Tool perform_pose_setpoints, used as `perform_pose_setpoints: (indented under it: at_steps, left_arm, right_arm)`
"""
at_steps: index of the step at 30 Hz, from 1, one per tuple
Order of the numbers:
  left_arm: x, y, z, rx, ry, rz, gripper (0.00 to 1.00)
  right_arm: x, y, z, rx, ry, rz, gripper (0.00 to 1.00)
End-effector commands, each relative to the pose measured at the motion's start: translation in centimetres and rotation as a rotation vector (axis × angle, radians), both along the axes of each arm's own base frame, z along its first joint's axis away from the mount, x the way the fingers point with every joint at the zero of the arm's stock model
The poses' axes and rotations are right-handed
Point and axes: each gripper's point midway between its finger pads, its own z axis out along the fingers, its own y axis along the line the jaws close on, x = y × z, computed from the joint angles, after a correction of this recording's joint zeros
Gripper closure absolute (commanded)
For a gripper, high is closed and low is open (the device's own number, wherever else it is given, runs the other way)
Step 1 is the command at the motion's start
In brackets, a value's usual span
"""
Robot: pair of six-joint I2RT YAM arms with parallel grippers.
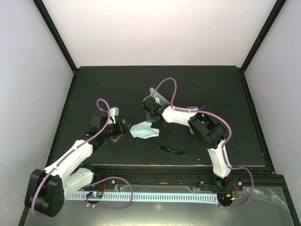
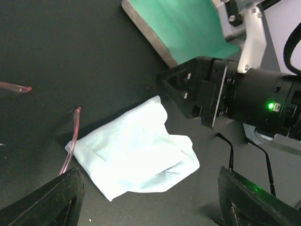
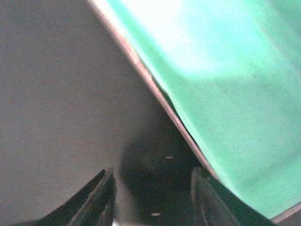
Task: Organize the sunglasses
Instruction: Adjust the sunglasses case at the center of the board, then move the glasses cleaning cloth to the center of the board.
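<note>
The pink wire-frame sunglasses show only as two thin temple arms (image 2: 71,143) lying on the black mat, beside a light blue cloth (image 2: 136,150). The black sunglasses (image 1: 174,141) lie right of the cloth; their thin temples (image 2: 230,150) show in the left wrist view. My left gripper (image 2: 150,207) is open and empty, well above the mat, just off the left edge of the cloth (image 1: 143,130). My right gripper (image 3: 153,197) is open and empty, right at the rim of an open case with a green lining (image 3: 225,84); it also shows in the top view (image 1: 149,112).
The green-lined case (image 1: 159,97) lies open at the mat's centre back. The right arm's wrist (image 2: 249,94) is close above the cloth, facing my left gripper. The black mat (image 1: 108,84) is edged by a raised frame.
</note>
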Motion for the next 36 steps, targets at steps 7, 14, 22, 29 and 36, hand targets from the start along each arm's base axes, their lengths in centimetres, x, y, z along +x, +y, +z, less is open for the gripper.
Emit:
perform_pose_setpoints:
  at_steps: [7, 14, 22, 29, 36]
  left_arm:
    - [-0.3, -0.9, -2.1, 0.031, 0.085, -0.032, 0.26]
    - [0.0, -0.6, -4.9, 0.150, 0.186, 0.005, 0.42]
    - [1.2, -2.0, -6.9, 0.143, 0.255, 0.001, 0.60]
    - [2.2, -1.7, -7.6, 0.186, 0.274, 0.027, 0.77]
    - [2.7, -0.9, -6.8, 0.230, 0.243, 0.054, 0.98]
  right_arm:
    - [-0.1, -3.2, 3.3, -0.059, -0.070, 0.013, 0.46]
    - [-4.9, -4.2, 5.0, 0.047, -0.029, 0.136, 0.46]
    - [-7.4, -4.9, 5.3, 0.134, 0.001, 0.142, 0.47]
    - [-7.7, -4.7, 5.5, 0.139, 0.002, 0.150, 0.49]
    - [-8.0, -4.3, 5.4, 0.134, 0.007, 0.171, 0.50]
